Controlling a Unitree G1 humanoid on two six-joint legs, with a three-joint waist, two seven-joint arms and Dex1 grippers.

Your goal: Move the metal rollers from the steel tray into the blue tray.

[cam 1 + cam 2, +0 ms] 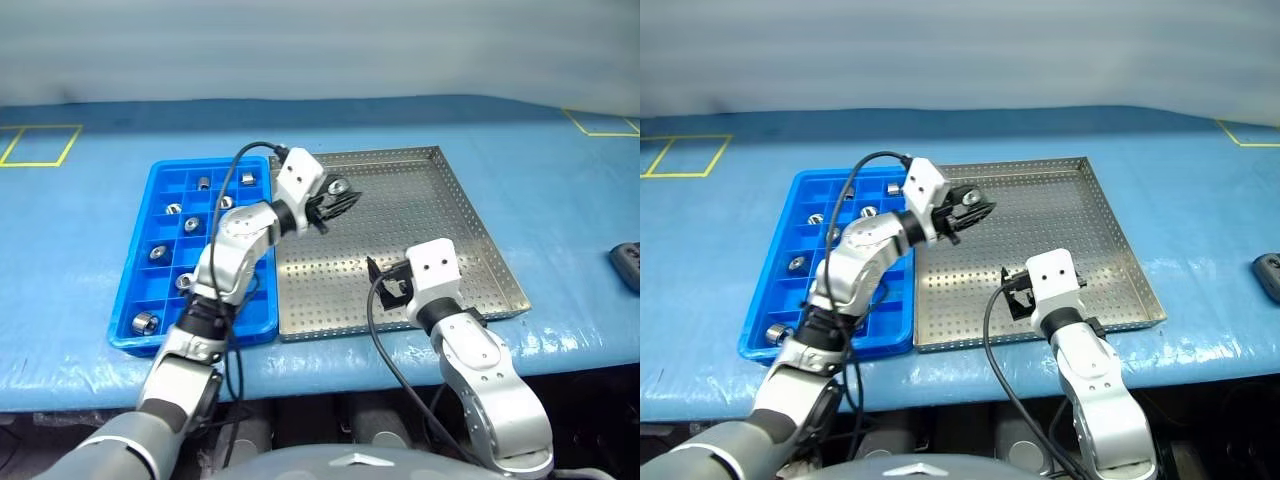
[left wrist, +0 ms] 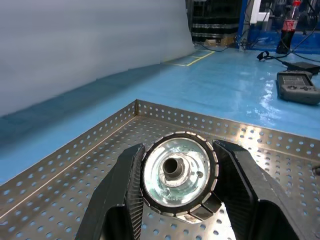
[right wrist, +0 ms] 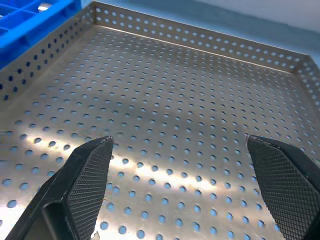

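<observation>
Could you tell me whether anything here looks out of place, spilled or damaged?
Nothing stands out. The left gripper holds one metal roller squarely in its jaws above the steel tray; other rollers sit in separate compartments of the blue tray.

- Arms: silver-grey rounded segments joined by black rings at the joints.
- Each wrist carries a white boxy housing; the right one shows two small dark dots on its face.
- Black cable loops along each forearm up to the wrist housing.
- Left hand [image 1: 338, 196] and right hand [image 3: 192, 187]: two black fingers each.
- Right fingers [image 3: 89, 176]: wedge-shaped pads with fine cross-hatched grip texture.
</observation>
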